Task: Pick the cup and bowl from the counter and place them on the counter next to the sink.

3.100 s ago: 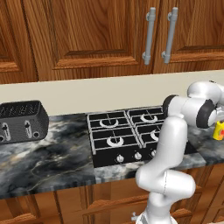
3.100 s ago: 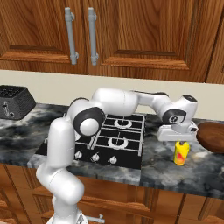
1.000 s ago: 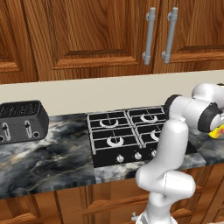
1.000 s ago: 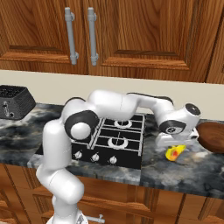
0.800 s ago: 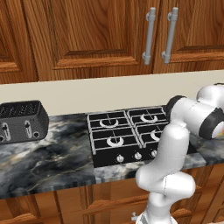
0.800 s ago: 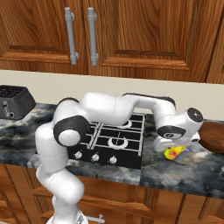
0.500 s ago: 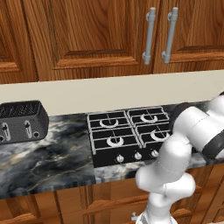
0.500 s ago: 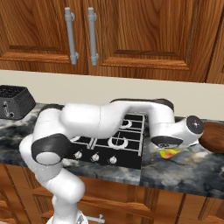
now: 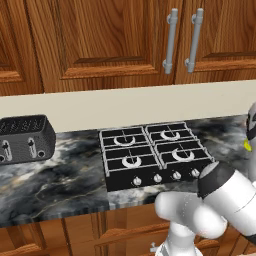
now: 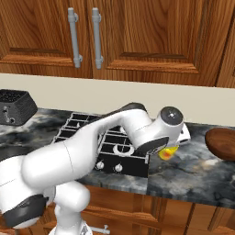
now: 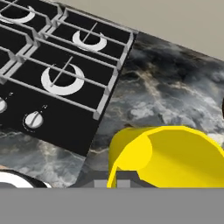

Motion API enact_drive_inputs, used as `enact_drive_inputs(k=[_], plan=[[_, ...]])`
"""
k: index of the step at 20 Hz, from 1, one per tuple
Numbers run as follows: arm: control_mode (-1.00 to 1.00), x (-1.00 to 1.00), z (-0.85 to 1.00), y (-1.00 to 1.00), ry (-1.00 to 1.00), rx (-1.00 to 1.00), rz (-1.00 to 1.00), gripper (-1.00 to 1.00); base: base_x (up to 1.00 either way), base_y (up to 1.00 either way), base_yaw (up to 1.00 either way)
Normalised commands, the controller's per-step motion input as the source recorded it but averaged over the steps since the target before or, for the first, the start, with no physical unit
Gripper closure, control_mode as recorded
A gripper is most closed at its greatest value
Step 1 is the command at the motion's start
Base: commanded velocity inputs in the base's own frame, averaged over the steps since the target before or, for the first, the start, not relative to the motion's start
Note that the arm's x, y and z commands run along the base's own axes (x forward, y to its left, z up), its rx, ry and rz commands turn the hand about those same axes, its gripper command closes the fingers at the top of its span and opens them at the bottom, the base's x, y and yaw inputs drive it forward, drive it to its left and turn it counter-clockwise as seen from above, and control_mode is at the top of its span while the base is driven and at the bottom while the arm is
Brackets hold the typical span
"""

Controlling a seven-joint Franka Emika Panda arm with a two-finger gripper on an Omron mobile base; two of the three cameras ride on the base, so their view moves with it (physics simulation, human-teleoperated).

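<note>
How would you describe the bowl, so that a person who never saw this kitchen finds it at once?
Start at the black gas stove in the dark marble counter and follow the counter to the right edge of the right base view. The bowl rests there: round, reddish-brown, glossy, far wider than the small yellow cup near the stove.

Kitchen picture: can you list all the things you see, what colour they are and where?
cup: one, bright yellow, tipped over in the hand, above the counter right of the stove
bowl: one, reddish-brown, on the counter at the far right
stove: one, black, four burners, set in the middle of the counter
toaster: one, black, on the counter at the left
counter: one, dark marble with pale veins
cabinets: brown wood, on the wall above, grey handles
arm: one, white, stretched across the stove
hand: one, shut on the cup
</note>
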Motion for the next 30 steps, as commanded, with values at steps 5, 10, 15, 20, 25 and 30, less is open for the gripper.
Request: enact_drive_inputs(k=[5,10,15,20,25,30], plan=[[-1.00,-0.21,0.18,0.37,0.12,-0.09,-0.28,1.00,0.00,0.00,0.00],[-1.00,-0.03,0.31,0.20,0.11,-0.01,-0.27,1.00,0.00,0.00,0.00],[-1.00,-0.10,0.73,0.30,0.02,0.04,-0.12,1.00,0.00,0.00,0.00],[-1.00,-0.29,0.49,0.09,0.02,0.14,-0.02,1.00,0.00,0.00,0.00],[-1.00,-0.38,0.01,0.08,0.00,0.19,0.00,1.00,0.00,0.00,0.00],[-1.00,-0.24,0.00,0.55,0.00,0.06,0.00,1.00,0.00,0.00,0.00]])
